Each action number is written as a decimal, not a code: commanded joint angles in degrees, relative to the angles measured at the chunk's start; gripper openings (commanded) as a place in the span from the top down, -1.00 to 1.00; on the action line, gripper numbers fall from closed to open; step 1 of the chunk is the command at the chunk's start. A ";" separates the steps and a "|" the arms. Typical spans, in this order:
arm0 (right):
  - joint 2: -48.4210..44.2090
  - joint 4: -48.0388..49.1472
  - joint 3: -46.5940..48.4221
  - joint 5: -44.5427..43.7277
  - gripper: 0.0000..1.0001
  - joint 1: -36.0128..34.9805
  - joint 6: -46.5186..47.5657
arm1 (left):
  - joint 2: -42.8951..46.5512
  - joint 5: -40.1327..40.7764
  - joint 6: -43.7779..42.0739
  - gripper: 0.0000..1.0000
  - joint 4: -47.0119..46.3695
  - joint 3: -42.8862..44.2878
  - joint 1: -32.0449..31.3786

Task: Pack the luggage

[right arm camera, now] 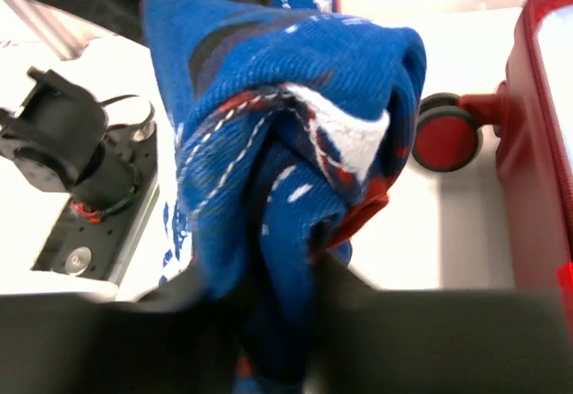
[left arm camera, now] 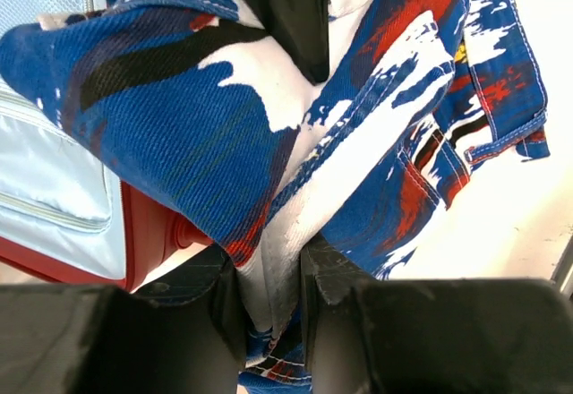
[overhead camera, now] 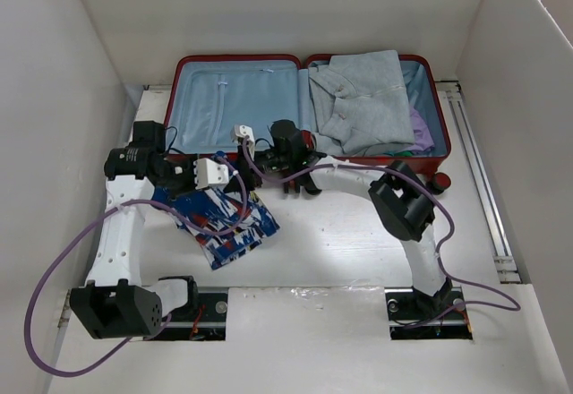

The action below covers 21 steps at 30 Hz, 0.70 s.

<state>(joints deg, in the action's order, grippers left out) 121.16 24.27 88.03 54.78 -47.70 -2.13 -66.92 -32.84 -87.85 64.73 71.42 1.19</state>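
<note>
top external: patterned cloth (overhead camera: 235,228) just outside luggage (overhead camera: 215,98) near rim; left jaws, right jaws clamp it.

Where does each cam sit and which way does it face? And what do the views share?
Top external: above and behind the arm bases, looking down on the table; open luggage at the far side, patterned garment nearer; left arm and right arm show whole.
Left wrist: on the left arm, looking along the left gripper, which pinches the garment; luggage corner at left.
Right wrist: on the right arm, looking along the right gripper, garment bunched between its fingers; a luggage wheel beyond.
Shared: all three show garment and luggage.
</note>
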 commanded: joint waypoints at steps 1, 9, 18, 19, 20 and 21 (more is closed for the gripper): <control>-1.27 4.64 0.75 5.16 0.74 -0.64 -2.88 | 0.91 -5.40 0.31 1.00 -0.31 3.73 -0.40; -9.45 -3.25 -1.29 -0.03 1.00 3.66 -4.11 | 1.44 -1.09 13.36 0.90 -13.27 1.44 -0.40; -12.62 -17.84 4.07 1.11 1.00 13.50 -3.58 | -7.96 2.24 37.65 -1.00 -22.28 11.18 -0.40; -12.62 -19.07 4.95 2.77 1.00 15.34 -3.58 | -8.66 3.04 39.32 -1.00 -22.80 12.16 -0.40; -12.62 -20.57 7.40 2.78 1.00 19.54 -3.58 | -9.28 3.65 40.73 -1.00 -22.81 13.04 -0.40; -12.62 -24.84 8.99 3.39 1.00 21.75 -3.58 | -9.90 3.66 41.70 -1.00 -22.81 13.74 -0.40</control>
<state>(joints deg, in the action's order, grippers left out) 113.82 2.35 88.99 54.74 -33.50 -5.23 -76.27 -30.55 -55.00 44.36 81.76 0.49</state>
